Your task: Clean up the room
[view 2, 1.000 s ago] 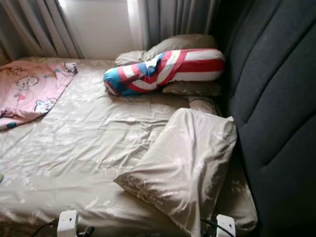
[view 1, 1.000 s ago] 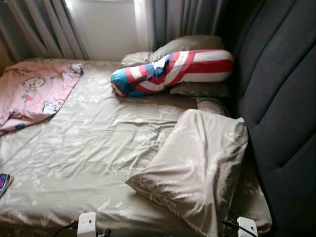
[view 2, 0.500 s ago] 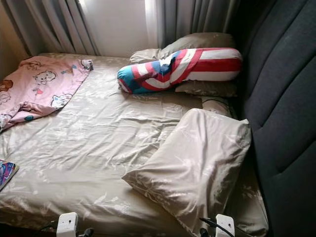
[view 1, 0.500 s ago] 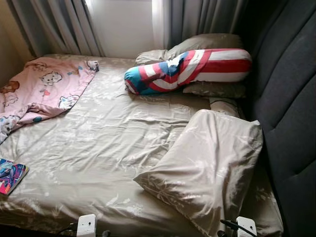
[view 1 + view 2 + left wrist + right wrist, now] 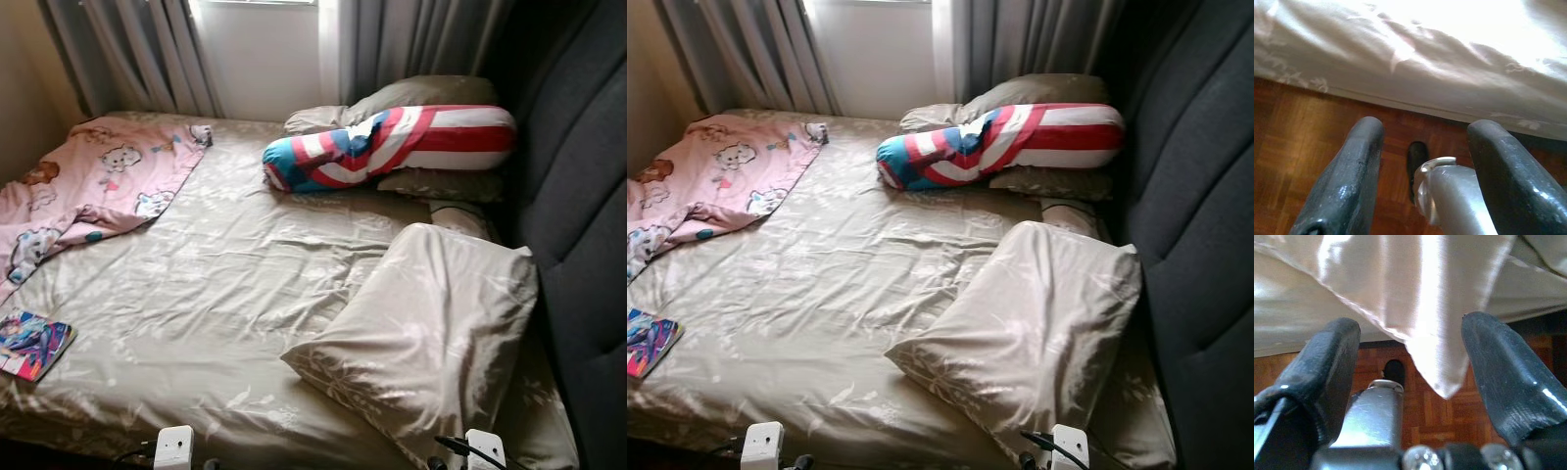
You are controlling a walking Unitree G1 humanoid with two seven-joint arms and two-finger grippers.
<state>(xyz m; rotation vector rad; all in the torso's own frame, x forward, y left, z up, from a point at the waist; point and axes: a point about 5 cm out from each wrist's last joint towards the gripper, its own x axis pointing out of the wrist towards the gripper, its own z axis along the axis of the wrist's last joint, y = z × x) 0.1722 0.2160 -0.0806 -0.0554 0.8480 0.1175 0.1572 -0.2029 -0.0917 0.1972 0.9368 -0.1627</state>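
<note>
Bed [image 5: 225, 294] with a wrinkled beige patterned sheet; dark padded headboard [image 5: 578, 196] along its right side. Large beige pillow [image 5: 431, 333] lies tilted at the near right, one corner hanging past the bed edge. At the far right, a red, white and blue striped bolster [image 5: 392, 147] rests on top of two beige pillows [image 5: 421, 93]. Pink cartoon-print blanket [image 5: 93, 191] is bunched at the far left corner. Colourful book [image 5: 31, 343] lies flat at the near left edge. Wooden parquet floor [image 5: 1298, 142] beneath the bed edge.
</note>
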